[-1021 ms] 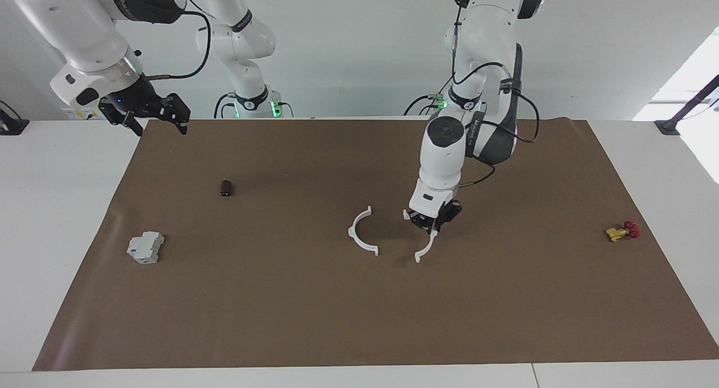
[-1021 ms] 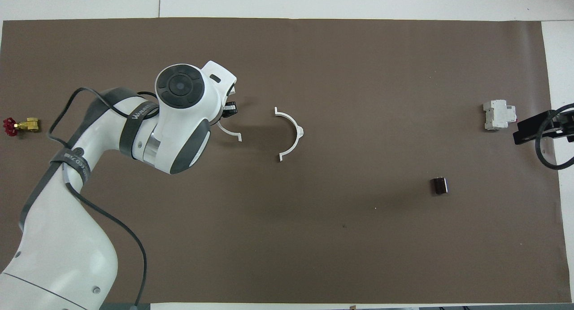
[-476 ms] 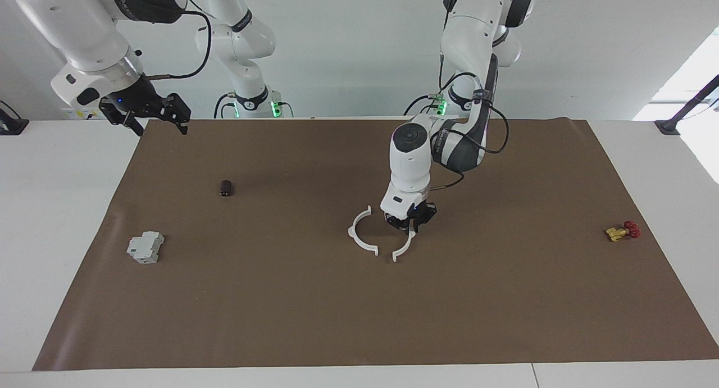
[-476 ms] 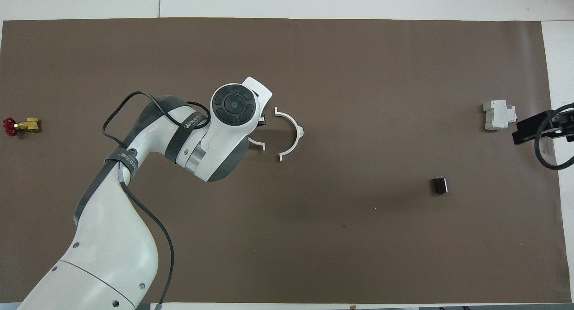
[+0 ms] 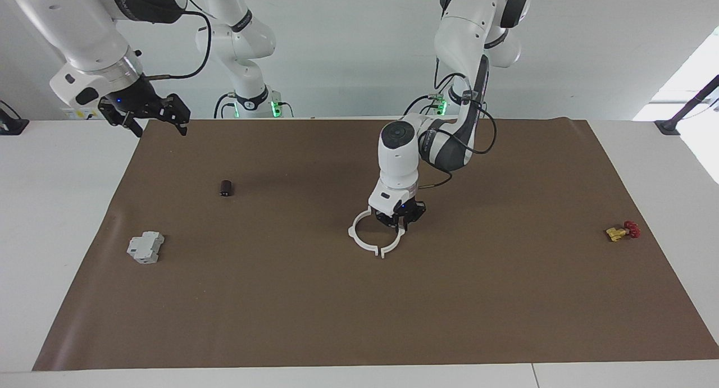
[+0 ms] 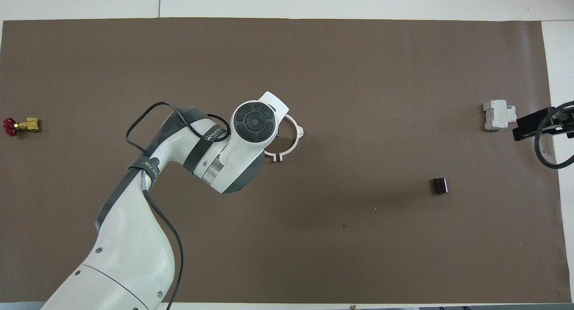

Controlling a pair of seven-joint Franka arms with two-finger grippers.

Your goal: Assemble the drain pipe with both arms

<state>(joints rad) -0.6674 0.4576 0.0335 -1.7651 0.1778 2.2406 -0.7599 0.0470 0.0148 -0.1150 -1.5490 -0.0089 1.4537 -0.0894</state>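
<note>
Gripping one white half-ring (image 5: 394, 243), left gripper (image 5: 399, 224) sets it against the other half-ring (image 5: 356, 234) mid-mat, end tabs meeting; right gripper (image 5: 147, 114) waits spread open over the mat (image 5: 359, 320) edge, well apart from that ring

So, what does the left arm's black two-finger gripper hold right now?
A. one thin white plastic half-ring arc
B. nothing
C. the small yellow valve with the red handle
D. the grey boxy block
A: the left gripper is shut on one white half-ring arc, set against the other half-ring arc lying on the brown mat.
</note>
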